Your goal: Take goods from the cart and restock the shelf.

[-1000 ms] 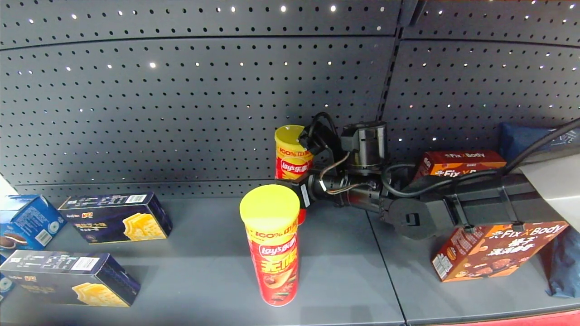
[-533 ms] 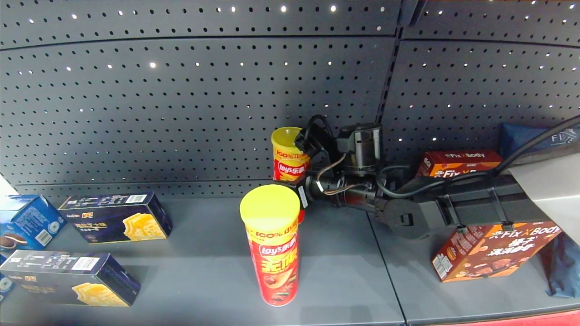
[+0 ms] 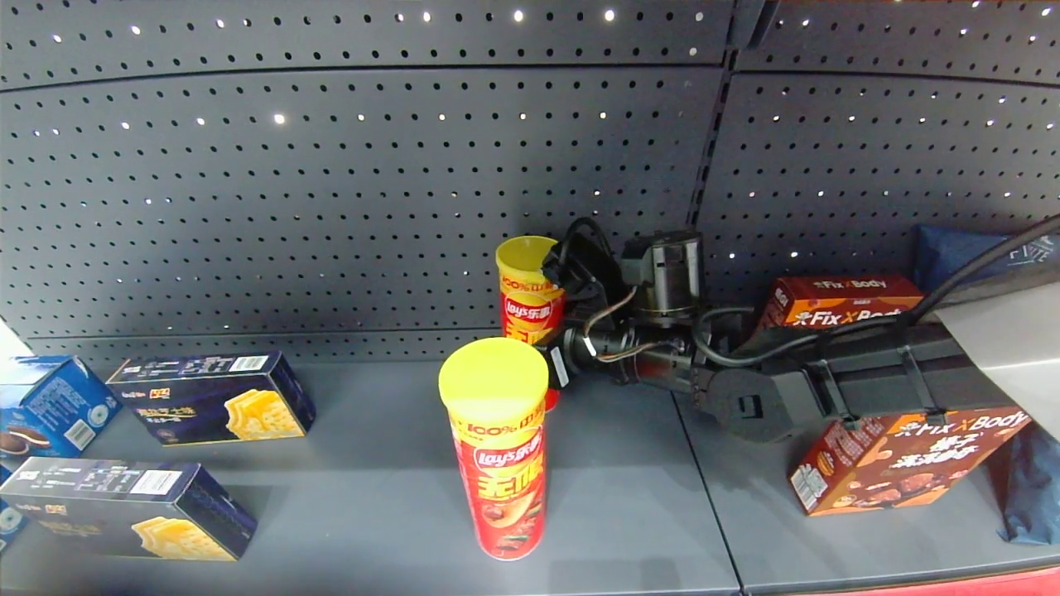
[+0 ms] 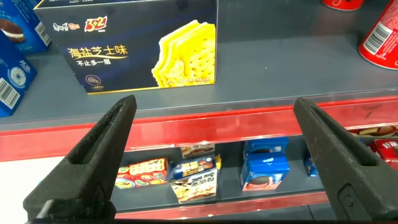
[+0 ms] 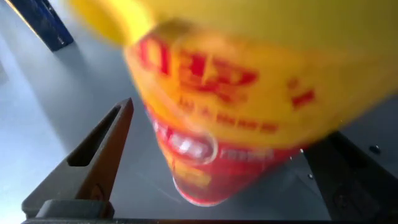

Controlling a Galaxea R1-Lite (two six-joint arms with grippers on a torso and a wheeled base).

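Head view: the chip can at the back of the shelf is between the right gripper's open jaws. It is probably light, stiff and slick, best held mid-body. The left gripper's jaws gape empty.

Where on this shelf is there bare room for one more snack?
Bare shelf lies between the front can and the cracker boxes at left, and between it and the brown box at right. Crowded behind it: rear can and right pincer.
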